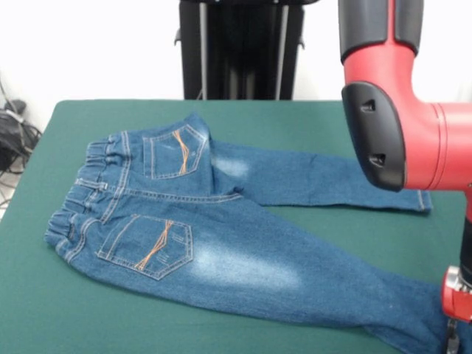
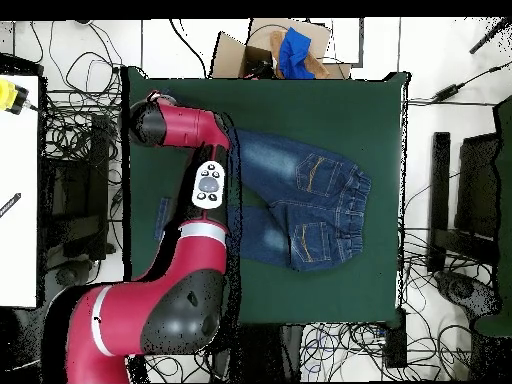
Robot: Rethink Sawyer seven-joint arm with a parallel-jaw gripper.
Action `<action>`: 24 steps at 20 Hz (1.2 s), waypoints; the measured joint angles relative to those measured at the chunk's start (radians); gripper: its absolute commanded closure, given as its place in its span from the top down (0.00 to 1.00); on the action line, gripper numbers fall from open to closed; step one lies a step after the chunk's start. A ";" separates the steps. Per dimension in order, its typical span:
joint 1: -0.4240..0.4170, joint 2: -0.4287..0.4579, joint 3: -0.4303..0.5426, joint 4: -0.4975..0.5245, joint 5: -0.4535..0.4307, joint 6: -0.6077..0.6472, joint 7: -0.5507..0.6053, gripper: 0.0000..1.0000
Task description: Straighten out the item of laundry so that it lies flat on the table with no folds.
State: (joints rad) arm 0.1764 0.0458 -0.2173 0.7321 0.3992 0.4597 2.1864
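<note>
One small pair of blue denim jeans [image 1: 221, 243] lies spread on the green counter [image 1: 44, 310], back pockets with orange stitching facing up, the gathered waistband at the left in the front view and both legs reaching to the right. The red arm [image 2: 190, 240] hangs over the leg ends. Its jaws are hidden, so I cannot tell if they are open or closed.

the dark green table [image 1: 66, 302] [image 2: 385, 130] carries only the blue jeans [image 1: 184, 236] [image 2: 305, 205], lying back pockets up around its middle, waistband toward one short edge and both legs running apart toward the opposite edge, green cloth bare beside them.
</note>
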 measured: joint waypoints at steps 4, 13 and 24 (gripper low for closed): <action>-0.001 -0.001 0.001 0.000 0.000 0.000 0.000 1.00; -0.011 -0.012 0.021 0.015 0.000 0.000 0.000 1.00; -0.138 -0.221 0.138 0.303 -0.002 0.037 0.000 1.00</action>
State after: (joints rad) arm 0.0382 -0.1752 -0.0789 1.0352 0.3973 0.4963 2.1864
